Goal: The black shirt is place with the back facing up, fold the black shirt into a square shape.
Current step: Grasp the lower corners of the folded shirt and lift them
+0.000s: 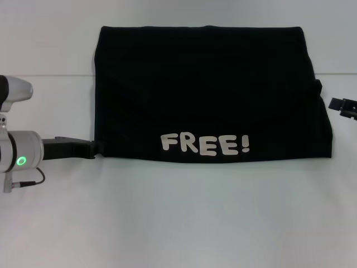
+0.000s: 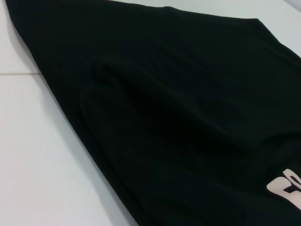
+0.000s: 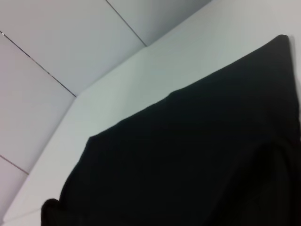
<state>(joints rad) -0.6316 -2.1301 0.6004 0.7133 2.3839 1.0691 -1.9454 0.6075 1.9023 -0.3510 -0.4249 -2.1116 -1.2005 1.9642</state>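
Centre of counter [image 1: 178,223]: black shirt [image 1: 206,89] lies as a wide rectangle. Left claw [image 1: 96,148] at its 8 o'clock corner, right claw [image 1: 341,107] at 3; fingers cannot tell. Pinch both layers, fold sideways.

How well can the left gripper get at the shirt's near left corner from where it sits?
Probably yes. The left gripper is already at the black shirt's near left corner, low over the white table, with nothing between them.
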